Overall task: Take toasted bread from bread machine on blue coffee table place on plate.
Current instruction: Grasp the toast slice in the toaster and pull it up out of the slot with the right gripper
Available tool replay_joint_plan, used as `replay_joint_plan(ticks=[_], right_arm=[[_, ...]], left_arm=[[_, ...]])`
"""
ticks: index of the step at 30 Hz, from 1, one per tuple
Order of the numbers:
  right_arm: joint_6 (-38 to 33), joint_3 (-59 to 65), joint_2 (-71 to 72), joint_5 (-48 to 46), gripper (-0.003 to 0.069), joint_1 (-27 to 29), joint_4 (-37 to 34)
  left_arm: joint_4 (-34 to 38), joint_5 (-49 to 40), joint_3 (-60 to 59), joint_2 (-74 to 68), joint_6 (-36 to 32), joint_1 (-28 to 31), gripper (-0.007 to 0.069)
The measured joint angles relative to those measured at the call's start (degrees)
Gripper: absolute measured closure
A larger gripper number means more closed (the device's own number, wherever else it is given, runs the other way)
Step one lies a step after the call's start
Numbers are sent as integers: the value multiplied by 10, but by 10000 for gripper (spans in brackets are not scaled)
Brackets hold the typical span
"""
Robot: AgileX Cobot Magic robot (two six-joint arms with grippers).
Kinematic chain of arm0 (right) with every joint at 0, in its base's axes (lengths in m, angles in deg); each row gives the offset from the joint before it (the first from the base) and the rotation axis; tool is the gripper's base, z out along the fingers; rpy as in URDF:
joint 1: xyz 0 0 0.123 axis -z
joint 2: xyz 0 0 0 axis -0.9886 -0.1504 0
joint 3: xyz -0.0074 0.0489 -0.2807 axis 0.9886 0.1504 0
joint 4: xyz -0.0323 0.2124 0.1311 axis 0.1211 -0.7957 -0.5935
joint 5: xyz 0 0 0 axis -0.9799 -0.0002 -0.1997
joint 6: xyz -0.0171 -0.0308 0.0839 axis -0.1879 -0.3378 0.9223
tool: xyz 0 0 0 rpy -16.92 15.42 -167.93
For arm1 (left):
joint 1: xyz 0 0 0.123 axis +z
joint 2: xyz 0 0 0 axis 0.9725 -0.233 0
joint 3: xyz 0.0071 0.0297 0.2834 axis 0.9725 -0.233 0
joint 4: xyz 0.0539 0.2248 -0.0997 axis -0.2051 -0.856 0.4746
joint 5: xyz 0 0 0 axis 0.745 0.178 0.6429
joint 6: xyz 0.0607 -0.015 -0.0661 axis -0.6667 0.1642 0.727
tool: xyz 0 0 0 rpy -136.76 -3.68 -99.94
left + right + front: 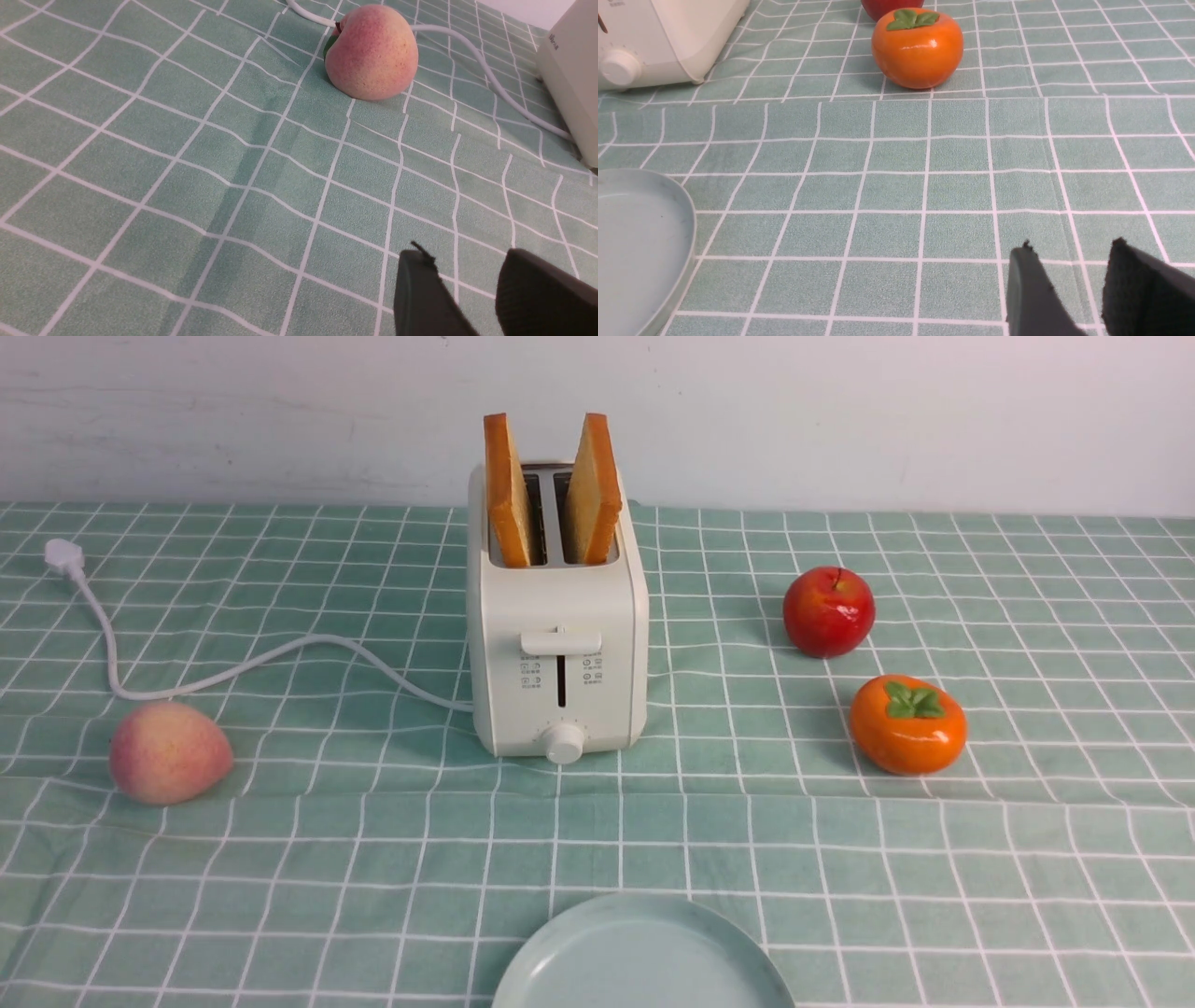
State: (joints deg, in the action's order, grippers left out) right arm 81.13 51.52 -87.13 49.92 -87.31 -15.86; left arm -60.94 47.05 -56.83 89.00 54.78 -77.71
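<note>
The cream-white bread machine (557, 625) stands mid-table on the blue coffee table (373, 859). Two toasted bread slices stand in its slots, the left slice (509, 490) and the right slice (595, 490), leaning apart. The mint-green plate (642, 957) lies at the front edge, empty; its rim also shows in the right wrist view (686, 219). Neither gripper shows in the front view. My left gripper (467, 261) is open and empty over the cloth, near a peach. My right gripper (1069, 249) is open and empty over the cloth, right of the plate.
A peach (170, 751) lies front left, with the white power cord (280, 658) and its plug (63, 556) behind it. A red apple (828, 611) and an orange persimmon (907, 724) lie right of the toaster. A white wall stands behind.
</note>
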Motion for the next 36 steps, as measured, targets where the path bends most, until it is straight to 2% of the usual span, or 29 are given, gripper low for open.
replay_joint_plan(ticks=[13, 20, 24, 29, 36], right_arm=[[0, 0, 0, 0, 419, 0, 1], [-4, 2, 0, 16, 419, 0, 35], [7, 7, 0, 104, 419, 0, 26], [96, 7, 0, 270, 419, -14, 0], [90, 7, 0, 387, 419, -80, 25]], left_arm=[[0, 0, 0, 0, 0, 0, 387], [0, 0, 0, 0, 0, 0, 387], [0, 0, 0, 0, 0, 0, 387], [0, 0, 0, 0, 0, 0, 387], [0, 0, 0, 0, 0, 0, 387]])
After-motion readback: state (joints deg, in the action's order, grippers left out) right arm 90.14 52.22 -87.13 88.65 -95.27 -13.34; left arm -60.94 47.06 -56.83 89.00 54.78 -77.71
